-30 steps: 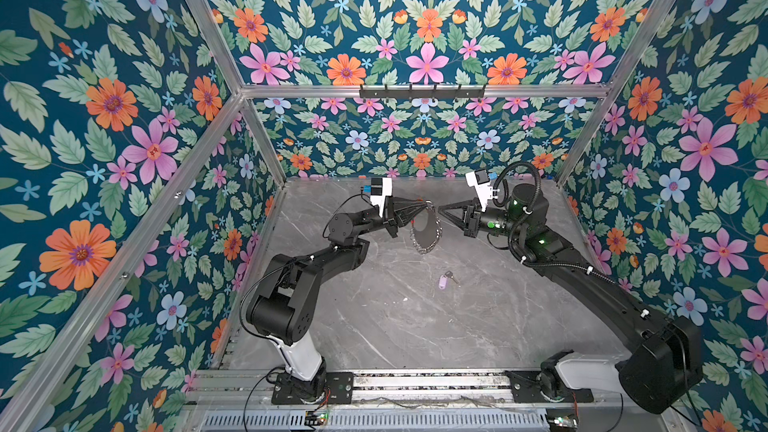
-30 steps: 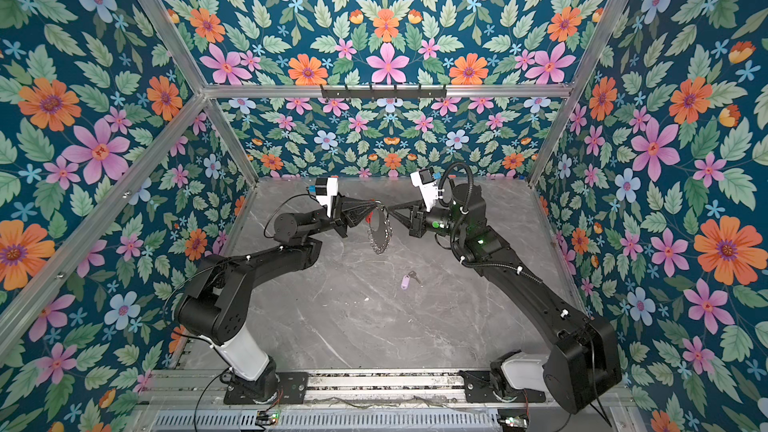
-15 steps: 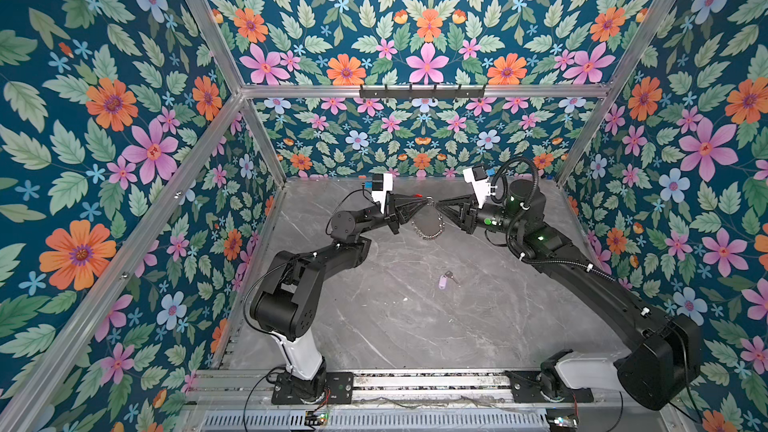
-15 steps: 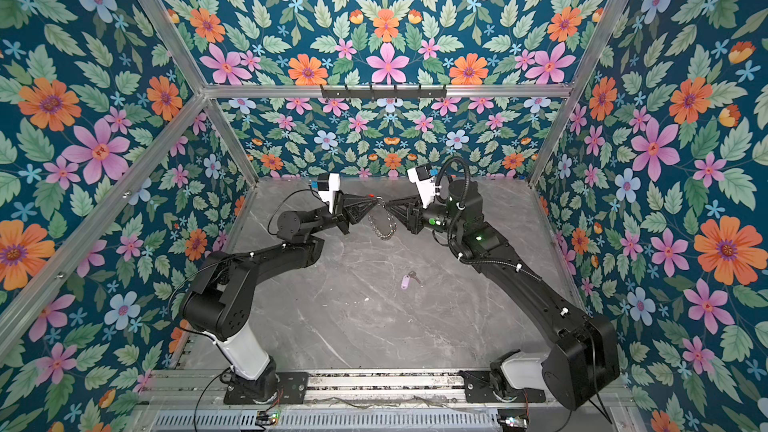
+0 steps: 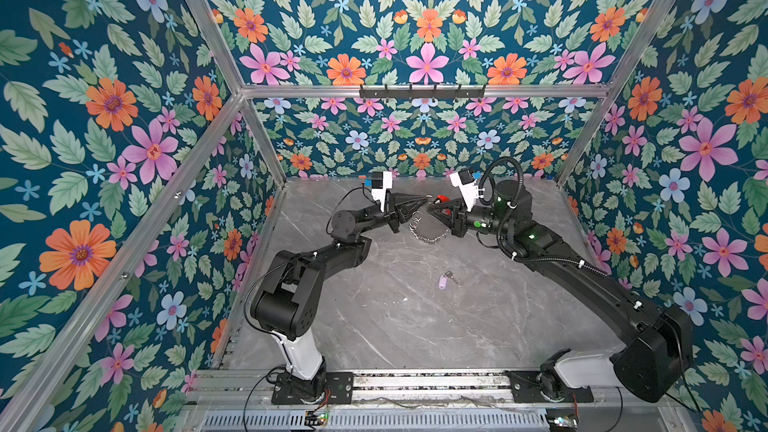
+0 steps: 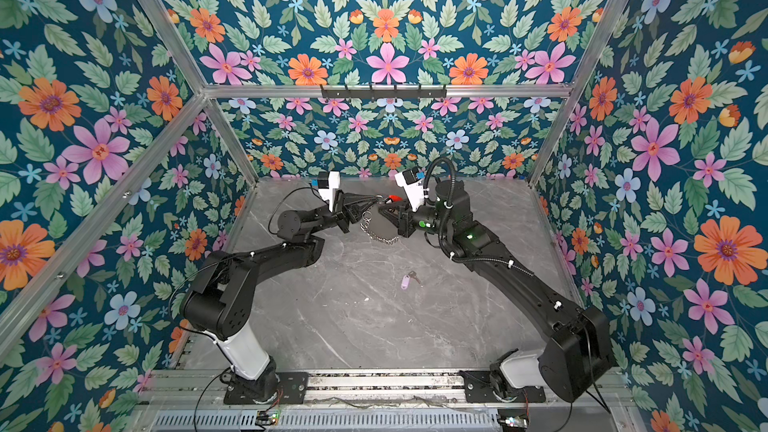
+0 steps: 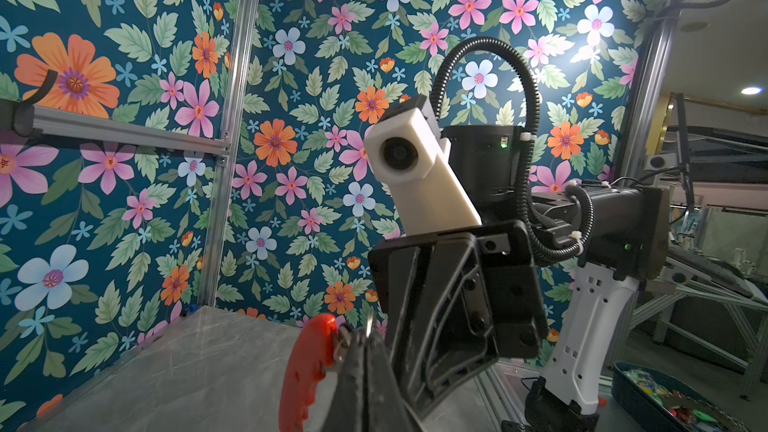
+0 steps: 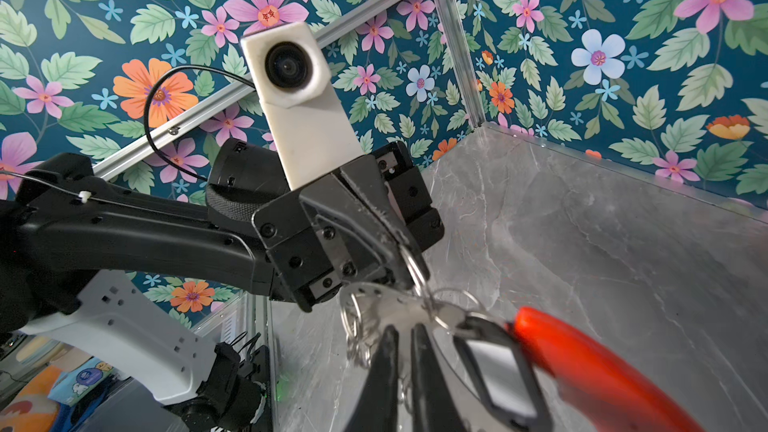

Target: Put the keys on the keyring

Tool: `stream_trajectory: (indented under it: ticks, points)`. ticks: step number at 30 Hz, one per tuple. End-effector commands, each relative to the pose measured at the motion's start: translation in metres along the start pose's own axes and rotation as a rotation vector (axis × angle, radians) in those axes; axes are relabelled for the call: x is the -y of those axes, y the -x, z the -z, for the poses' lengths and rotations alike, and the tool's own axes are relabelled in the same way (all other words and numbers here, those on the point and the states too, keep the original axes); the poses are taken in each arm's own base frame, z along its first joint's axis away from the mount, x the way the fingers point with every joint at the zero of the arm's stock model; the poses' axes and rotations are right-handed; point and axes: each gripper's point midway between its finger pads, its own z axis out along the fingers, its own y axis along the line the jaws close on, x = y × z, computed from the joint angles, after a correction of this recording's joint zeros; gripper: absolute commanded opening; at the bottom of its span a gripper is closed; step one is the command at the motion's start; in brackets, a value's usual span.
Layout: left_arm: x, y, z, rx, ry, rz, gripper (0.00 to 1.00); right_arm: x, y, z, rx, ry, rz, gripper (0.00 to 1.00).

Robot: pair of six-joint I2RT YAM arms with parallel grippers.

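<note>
Left hand (image 5: 424, 200): clenched on a thin silver loop of the keyring (image 8: 582, 363), raised above the tabletop (image 5: 415, 326) at its far middle.
Right hand (image 5: 430, 209): also clenched, almost tip to tip with the left hand. Its fingers (image 8: 386, 367) stood among the silver rings (image 5: 426, 237); which piece they pinched, I could not tell.
Keyring: it hung in the air between the two hands. The red section (image 5: 439, 200) was just beside the right hand, and the row of silver rings sagged below both hands.
Key with the black-framed tag (image 8: 494, 367): it hung off the tabletop, touching the end of the red section, next to the right hand's fingers.
Key with the lilac tag (image 5: 444, 281): it lay flat on the tabletop, alone, nearer the front and well apart from both hands.
Tabletop: grey and marbled.
</note>
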Motion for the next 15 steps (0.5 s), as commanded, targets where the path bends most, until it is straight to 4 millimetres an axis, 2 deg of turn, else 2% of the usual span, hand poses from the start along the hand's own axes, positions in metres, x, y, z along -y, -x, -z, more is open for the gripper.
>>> stream_trajectory:
  ticks: [1,4,10,15]
  points:
    - [0.002,0.009,-0.001,0.033,-0.005,-0.022,0.00,0.002,0.001,0.001,0.001,-0.020,0.021,0.09]
    - [0.003,0.009,-0.002,0.030,-0.008,-0.013,0.00,0.005,0.001,0.008,0.008,-0.063,0.035,0.10]
    - [0.001,0.006,-0.002,0.020,-0.007,0.010,0.00,0.013,0.004,0.025,0.029,-0.169,0.117,0.22]
    - [0.003,0.008,-0.002,0.025,-0.017,0.021,0.00,0.017,0.008,0.022,0.008,-0.187,0.158,0.29]
